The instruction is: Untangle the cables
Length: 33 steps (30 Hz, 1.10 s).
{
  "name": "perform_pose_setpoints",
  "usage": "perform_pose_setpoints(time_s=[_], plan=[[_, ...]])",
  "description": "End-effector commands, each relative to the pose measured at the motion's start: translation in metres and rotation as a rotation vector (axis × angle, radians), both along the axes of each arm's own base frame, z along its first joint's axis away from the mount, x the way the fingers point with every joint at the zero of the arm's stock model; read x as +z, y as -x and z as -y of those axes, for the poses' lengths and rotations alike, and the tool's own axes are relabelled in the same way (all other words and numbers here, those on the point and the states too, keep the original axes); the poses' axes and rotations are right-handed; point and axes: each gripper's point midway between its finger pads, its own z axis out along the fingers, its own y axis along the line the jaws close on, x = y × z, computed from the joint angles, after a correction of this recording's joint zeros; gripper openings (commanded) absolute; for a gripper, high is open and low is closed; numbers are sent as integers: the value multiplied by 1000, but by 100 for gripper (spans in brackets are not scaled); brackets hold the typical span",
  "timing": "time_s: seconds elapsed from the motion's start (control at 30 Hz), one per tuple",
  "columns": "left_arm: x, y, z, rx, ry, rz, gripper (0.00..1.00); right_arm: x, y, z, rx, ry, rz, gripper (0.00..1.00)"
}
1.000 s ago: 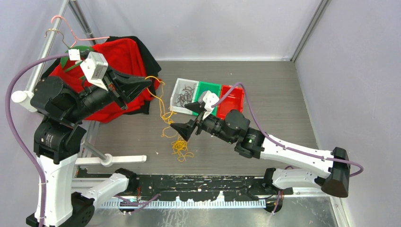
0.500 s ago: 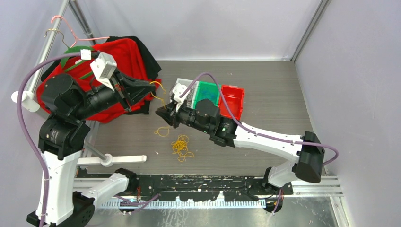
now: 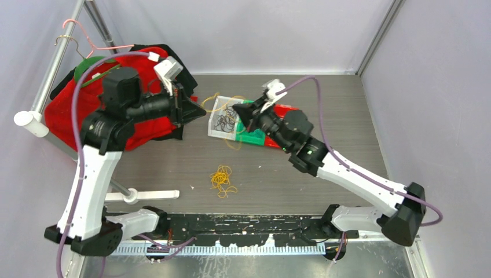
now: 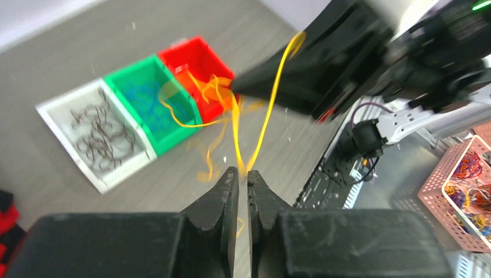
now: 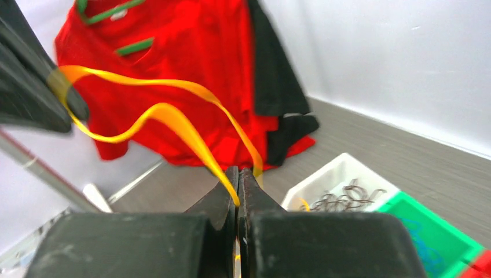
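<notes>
As both hover, left hand (image 4: 243, 172) and right hand (image 5: 238, 172) pinch cables (image 4: 267, 110).

I can read no words, numbers or brand marks in any of my views. The one likely spot, the small white tag (image 5: 119, 15) at the collar of the red shirt (image 5: 173, 75) on the far left, is too blurred and small to make out.

Bright yellow-orange cables (image 4: 272, 101) run between the black left end effector (image 4: 242, 172) and the black right end effector (image 5: 238, 171). Beyond the left one: white bin (image 4: 68, 149) of dark brown cables (image 4: 98, 130), green bin (image 4: 173, 128), red bin (image 4: 200, 49), grey streaked table (image 4: 87, 46).
</notes>
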Motion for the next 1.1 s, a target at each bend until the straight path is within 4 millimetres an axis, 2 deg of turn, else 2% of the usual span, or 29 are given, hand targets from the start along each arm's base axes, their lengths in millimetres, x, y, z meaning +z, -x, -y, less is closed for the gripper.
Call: perform_pose_setpoints(time_s=[0.0,0.07,0.1,0.17,0.33,0.5,0.87,1.07], plan=[[-22,0,-5,0,-93,-60,22,36,-18,55,-142,-88,-2,1],[-33,3,-6,-25,-140,-61,50,36,-29,74,-198,-66,-15,1],[-39,5,-6,-47,-167,-62,61,35,-33,82,-224,-51,-21,1],[-54,9,-9,-77,-224,-71,72,29,-43,96,-282,-7,-28,1],[-88,16,-20,-116,-338,-109,79,8,-67,124,-407,82,-36,1],[-105,23,-26,-148,-393,-128,81,-19,-87,139,-487,160,-64,1],[-120,37,-31,-185,-418,-151,82,-75,-118,154,-565,270,-128,1],[-120,38,-33,-183,-429,-145,82,-98,-133,168,-647,347,-142,1]])
